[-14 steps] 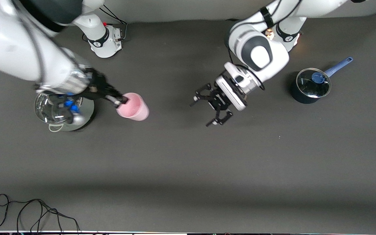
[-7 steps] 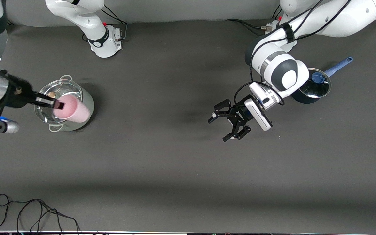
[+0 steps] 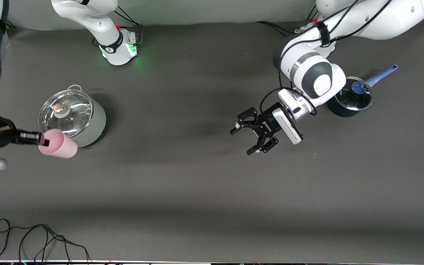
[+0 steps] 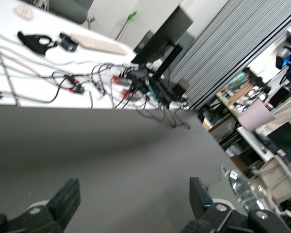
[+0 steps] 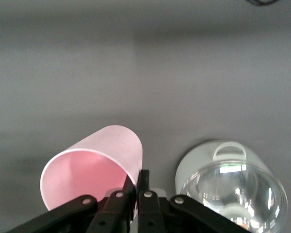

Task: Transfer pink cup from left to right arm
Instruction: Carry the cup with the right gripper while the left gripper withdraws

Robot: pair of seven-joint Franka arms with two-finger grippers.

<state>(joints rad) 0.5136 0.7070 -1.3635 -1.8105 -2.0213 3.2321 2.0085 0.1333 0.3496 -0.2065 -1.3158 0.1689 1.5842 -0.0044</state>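
Note:
The pink cup [image 3: 58, 147] hangs tipped on its side in the air, just off the steel pot at the right arm's end of the table. My right gripper [image 3: 43, 139] is shut on its rim, one finger inside the mouth and one outside; the right wrist view shows the pink cup [image 5: 94, 170] pinched at the right gripper [image 5: 137, 180]. My left gripper [image 3: 242, 141] hovers open and empty over bare mat near the table's middle. In the left wrist view the left gripper [image 4: 133, 196] has only mat between its fingers, and the pink cup [image 4: 256, 115] shows small far off.
A steel pot with a glass lid [image 3: 72, 117] stands beside the held cup. A dark blue saucepan [image 3: 350, 97] with a lid sits under the left arm's forearm. A black cable [image 3: 31, 239] lies at the table's front edge.
My right gripper has carried the pink cup from the table's middle past the steel pot toward the right arm's end. The left gripper drew back toward the saucepan, staying open.

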